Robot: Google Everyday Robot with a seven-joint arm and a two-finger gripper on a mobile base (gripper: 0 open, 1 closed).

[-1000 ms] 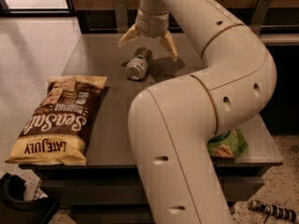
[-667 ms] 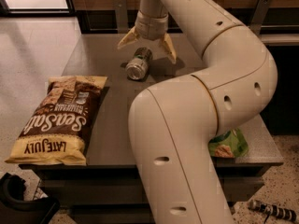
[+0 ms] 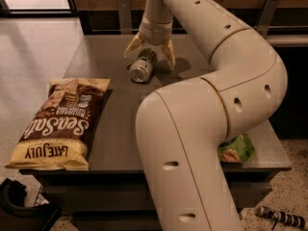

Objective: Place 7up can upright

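Firstly, robot arm [image 3: 216, 81]: cream-coloured, with thick jointed segments. It rises from 6 o'clock in the view, bends at 3 o'clock and reaches back across to 12 o'clock, covering much of the right half of the scene.
Tabletop [image 3: 115, 129]: dark grey, flat and square-cornered, and it carries everything named below except the floor items.
Late July chip bag [image 3: 60, 124]: brown and tan Sea Salt bag lying flat at 8 o'clock on the tabletop. Its printing is upside down to the camera and its yellow end is at the near edge.
Green snack bag [image 3: 236, 149]: at 4 o'clock on the tabletop near the front right corner, partly hidden behind the arm.
Gripper [image 3: 149, 60]: at 12 o'clock over the far part of the tabletop, pointing downward, directly above the can's far end.
Fingers [image 3: 132, 45]: tan and spread wide, one at 9 o'clock of the can and the other at 3 o'clock. Whether either touches the can cannot be told.
7up can [image 3: 143, 66]: lying on its side, not upright, at 12 o'clock on the tabletop. Its silver end faces the camera, and its far end sits between the fingers. It is well apart from both bags.
Dark object [image 3: 21, 208]: on the floor at 7 o'clock, below the tabletop's front edge; what it is cannot be told.
Striped object [image 3: 281, 217]: small and rod-like, on the speckled floor at 5 o'clock.
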